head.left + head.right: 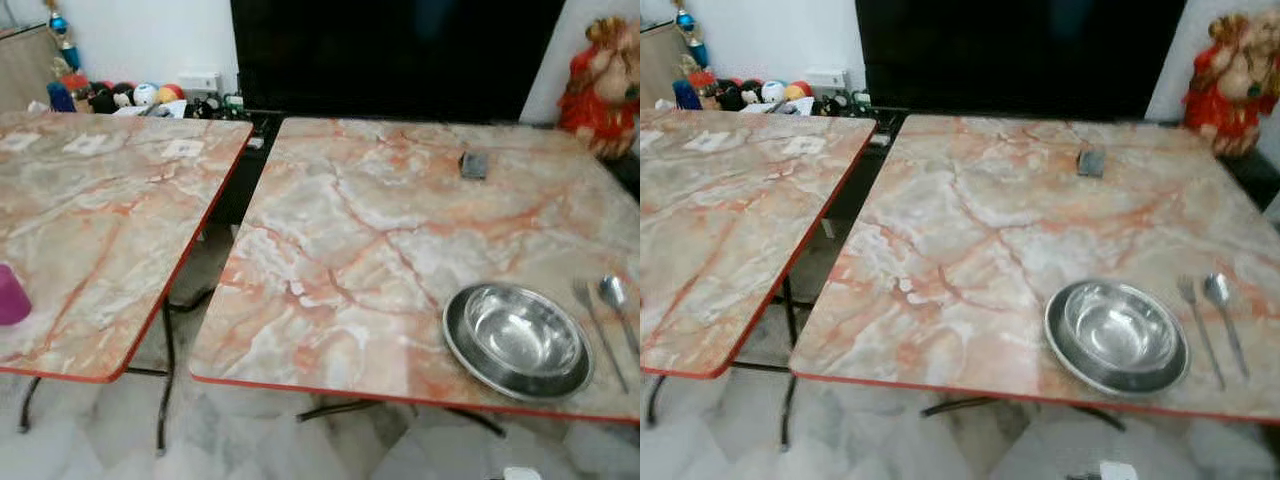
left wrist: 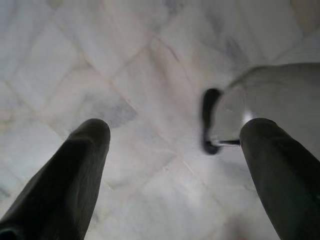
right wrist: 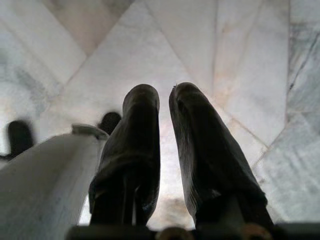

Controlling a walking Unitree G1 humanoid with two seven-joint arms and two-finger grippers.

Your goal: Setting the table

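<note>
Left eye view: a steel bowl (image 1: 520,340) sits near the right table's (image 1: 340,250) front edge, fork (image 1: 598,330) and spoon (image 1: 618,305) beside it toward the right edge. Left wrist view: left gripper (image 2: 175,150) spread wide over marble floor (image 2: 140,70). Right wrist view: right gripper (image 3: 164,100) seems nearly closed, holding nothing.

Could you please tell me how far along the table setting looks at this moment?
Done: on the right table, a steel bowl sits in a plate, with a fork and spoon laid beside them. In hand: nothing; the left gripper is open and the right gripper shut, both hanging over the floor. Left: the left table has no place setting, just a pink cup at its edge.
</note>
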